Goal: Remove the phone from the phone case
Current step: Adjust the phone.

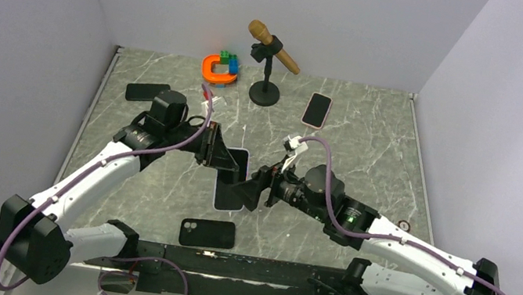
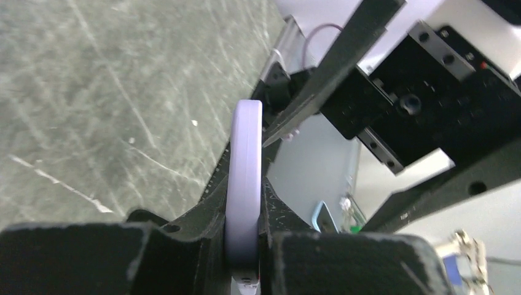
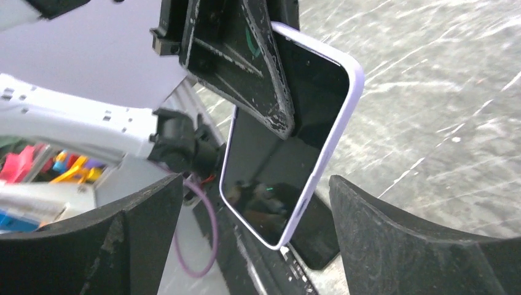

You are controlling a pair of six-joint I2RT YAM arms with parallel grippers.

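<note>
Currently L gripper (image 2: 243, 241) clamps edge of lavender silicone phone case (image 3: 346, 117), holding black-glass phone (image 3: 270, 172), still cased, aloft w/ screen toward R gripper (image 3: 255, 200): wide open, empty, positioned to pry.

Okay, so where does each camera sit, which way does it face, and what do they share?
Top external: above and behind the arm bases, looking down at the table; both arms show, left claw and right claw at the cased phone.
Left wrist: on the left wrist, looking along its own fingers, shut on the phone's lilac edge.
Right wrist: on the right wrist, facing the phone's screen between its own open fingers.
Shared: all three see the cased phone.
</note>
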